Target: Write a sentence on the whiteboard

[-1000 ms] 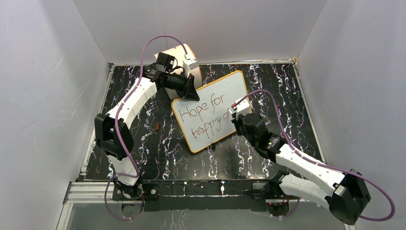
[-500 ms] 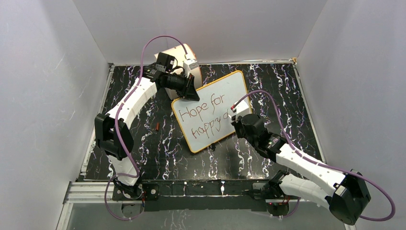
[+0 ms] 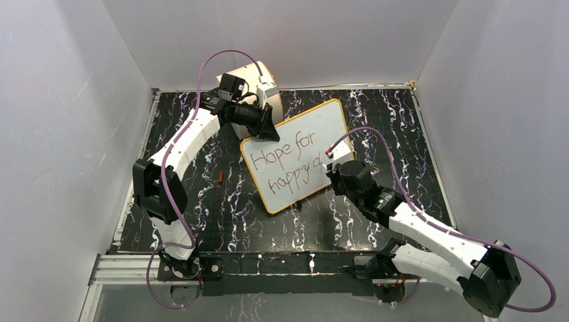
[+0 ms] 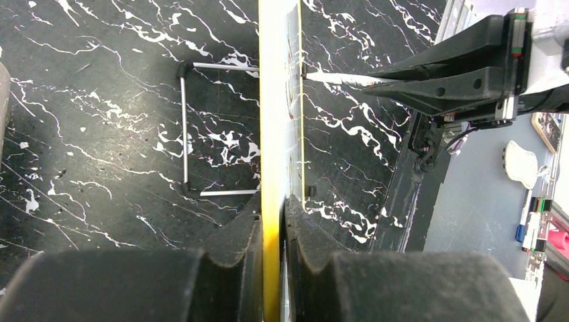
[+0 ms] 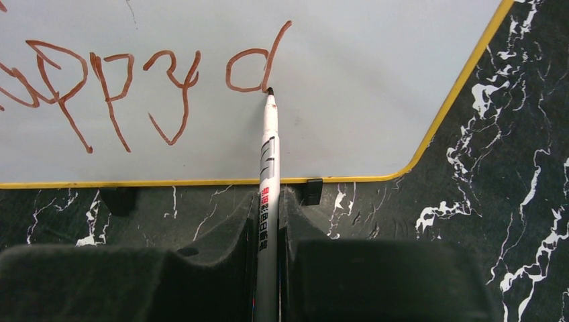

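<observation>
Right claw [image 5: 268,196] lower, sentence [image 5: 156,79] just ahead.

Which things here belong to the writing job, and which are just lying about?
In the job:
whiteboard, clamped at its edge by the left gripper
sentence, so far "Hope for happy d"
marker in the right gripper, tip at the d

Lying about:
small red-brown piece left of the board, perhaps a cap
cream container beyond the left gripper
</observation>
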`<act>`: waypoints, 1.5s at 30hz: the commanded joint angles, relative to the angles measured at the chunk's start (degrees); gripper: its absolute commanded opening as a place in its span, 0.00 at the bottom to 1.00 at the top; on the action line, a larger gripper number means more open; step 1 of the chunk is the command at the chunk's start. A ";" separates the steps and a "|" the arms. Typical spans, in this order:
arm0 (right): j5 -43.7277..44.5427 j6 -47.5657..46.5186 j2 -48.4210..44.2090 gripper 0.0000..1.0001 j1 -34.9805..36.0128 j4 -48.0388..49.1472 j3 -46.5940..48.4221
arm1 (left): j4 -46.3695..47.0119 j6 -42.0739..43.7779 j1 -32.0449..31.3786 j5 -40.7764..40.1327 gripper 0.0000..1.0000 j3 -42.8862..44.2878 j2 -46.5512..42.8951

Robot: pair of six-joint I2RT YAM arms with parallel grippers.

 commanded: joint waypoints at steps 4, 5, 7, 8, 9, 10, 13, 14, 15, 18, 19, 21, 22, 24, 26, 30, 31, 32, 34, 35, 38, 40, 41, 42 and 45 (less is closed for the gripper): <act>3.71 0.11 -4.27 0.00 -0.20 4.68 0.82 | -5.98 4.09 -2.11 -3.33 0.00 -0.78 1.21; 3.85 0.01 -4.09 0.00 -0.25 4.83 0.91 | -6.03 4.09 -2.11 -3.30 0.00 -0.73 1.17; 3.87 -0.18 -3.27 0.00 -0.33 5.06 1.06 | -6.02 4.09 -2.11 -3.25 0.00 -0.73 1.16; 4.01 -0.24 -2.89 0.00 -0.49 5.32 1.06 | -5.99 4.09 -2.11 -3.21 0.00 -0.78 1.19; 4.00 -0.28 -2.61 0.00 -0.59 5.66 1.03 | -6.01 4.09 -2.11 -3.20 0.00 -0.75 1.21; 3.83 -0.31 -2.24 0.00 -0.68 5.83 1.03 | -6.01 4.09 -2.11 -3.21 0.00 -0.73 1.20; 3.86 -0.43 -1.36 0.00 -1.02 6.20 1.07 | -6.03 4.09 -2.11 -3.19 0.00 -0.76 1.19; 3.87 -0.52 -1.07 0.00 -1.23 6.38 1.03 | -5.99 4.09 -2.11 -3.11 0.00 -0.77 1.25; 3.80 -0.51 -0.94 0.00 -1.34 6.57 0.97 | -6.02 4.09 -2.07 -3.06 0.00 -0.74 1.27; 3.60 -0.51 -0.45 0.00 -1.82 6.85 0.89 | -6.00 4.09 -2.11 -3.12 0.00 -0.75 1.30; 3.36 -0.46 -0.25 0.00 -1.98 6.90 0.90 | -5.99 4.09 -2.11 -2.97 0.00 -0.78 1.27; 2.99 -0.54 0.19 0.00 -2.17 7.11 0.83 | -6.06 4.09 -2.11 -2.91 0.00 -0.68 1.28; 2.88 -0.59 0.41 0.00 -2.26 7.23 0.91 | -6.07 4.09 -2.11 -2.90 0.00 -0.74 1.26; 2.64 -0.72 0.70 0.00 -2.35 7.62 0.82 | -6.12 4.09 -2.11 -2.75 0.00 -0.67 1.37; 2.31 -0.96 0.80 0.00 -2.40 7.95 1.01 | -6.12 4.16 -2.11 -2.60 0.00 -0.66 1.34; 1.89 -1.37 0.80 0.00 -2.40 8.53 1.36 | -6.12 4.17 -2.11 -2.51 0.00 -0.66 1.39; 1.61 -1.48 0.76 0.00 -2.40 8.64 1.40 | -6.12 4.17 -2.11 -2.51 0.00 -0.69 1.35; 1.32 -1.65 0.76 0.00 -2.41 8.66 1.44 | -6.12 4.17 -2.11 -2.51 0.00 -0.68 1.36; 0.61 -1.84 0.43 0.00 -2.45 8.66 1.29 | -6.12 4.17 -2.11 -2.46 0.00 -0.71 1.38; 0.43 -1.93 0.34 0.00 -2.45 8.66 1.33 | -6.09 4.17 -2.11 -2.55 0.00 -0.66 1.43; -0.69 -2.14 0.44 0.00 -2.45 8.66 1.64 | -6.14 4.17 -2.11 -2.59 0.00 -0.70 1.43; -1.59 -2.21 0.77 0.00 -2.46 8.37 1.85 | -6.13 4.10 -2.11 -2.58 0.00 -0.63 1.44; -2.08 -2.21 0.80 0.00 -2.45 8.10 1.86 | -6.11 4.09 -2.11 -2.53 0.00 -0.62 1.46; -2.49 -2.21 0.76 0.00 -2.45 7.84 1.88 | -6.12 4.09 -2.11 -2.52 0.00 -0.63 1.43; -3.56 -2.13 0.20 0.00 -2.41 7.41 1.70 | -6.14 4.09 -2.11 -2.59 0.00 -0.61 1.56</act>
